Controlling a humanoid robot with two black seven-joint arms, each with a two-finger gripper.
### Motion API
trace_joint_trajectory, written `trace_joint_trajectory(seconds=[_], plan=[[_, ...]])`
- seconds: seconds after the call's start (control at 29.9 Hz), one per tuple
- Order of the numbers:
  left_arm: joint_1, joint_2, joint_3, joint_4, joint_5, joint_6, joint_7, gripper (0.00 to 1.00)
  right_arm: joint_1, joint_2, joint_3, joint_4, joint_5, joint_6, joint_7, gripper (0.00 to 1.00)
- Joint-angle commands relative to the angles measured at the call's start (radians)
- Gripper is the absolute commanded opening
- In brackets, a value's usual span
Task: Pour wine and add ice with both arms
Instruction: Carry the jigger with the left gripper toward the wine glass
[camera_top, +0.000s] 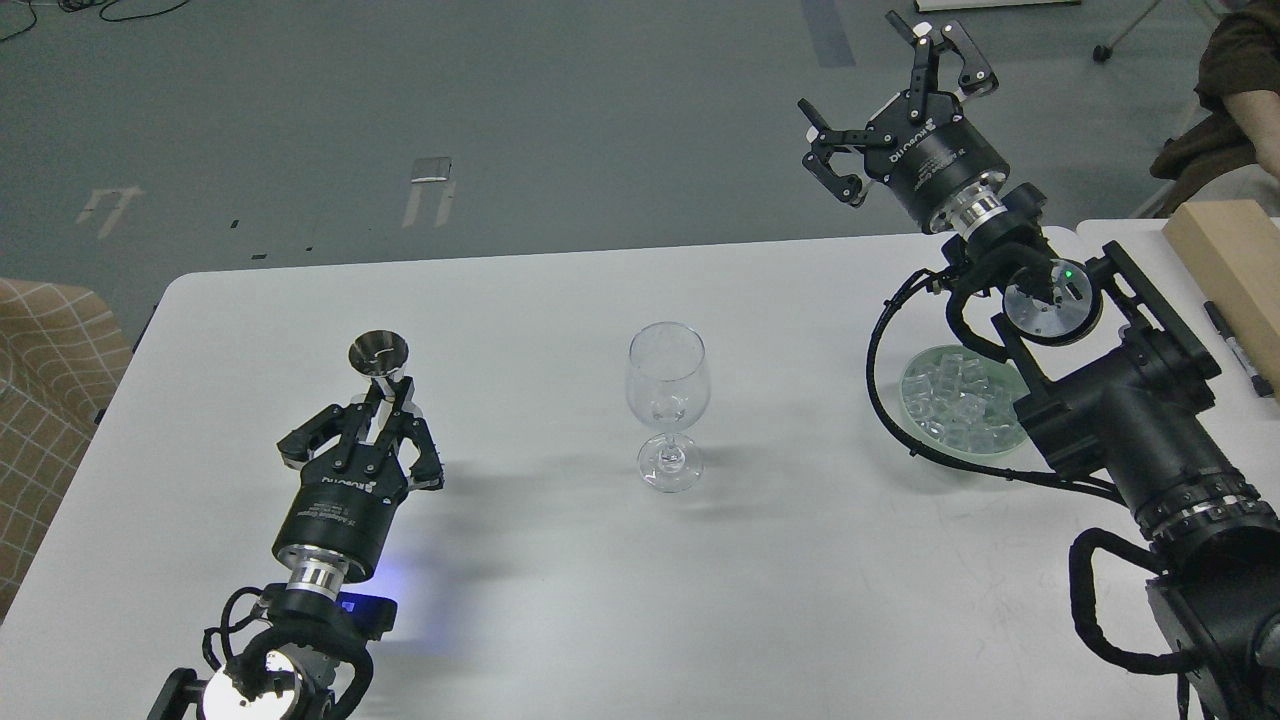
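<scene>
Two hands at separate stations, pour not yet begun.

Left hand (378, 425) was clenched on the stem of a steel measuring cup (378, 354), held upright, presumably so that any wine inside, not visible, would not spill; it stood well left of the empty wine glass (668, 385) at mid worktop (520, 300). Right hand (895, 100) was raised beyond the far edge, fingers spread and empty. Ice (955, 400) lay heaped in a glass dish (915, 410) below that arm, well apart from its hand.
</scene>
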Motion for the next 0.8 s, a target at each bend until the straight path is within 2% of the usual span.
trace_joint_trajectory(seconds=[0.0, 0.77], plan=[[0.003, 0.0, 0.016, -0.013, 0.0, -0.001, 0.0, 0.01, -0.002, 0.0, 0.0, 0.0, 0.0, 0.0, 0.0, 1.0], [-0.036, 0.0, 0.104, -0.02, 0.023, -0.007, 0.008, 0.01, -0.006, 0.0, 0.0, 0.0, 0.0, 0.0, 0.0, 1.0]])
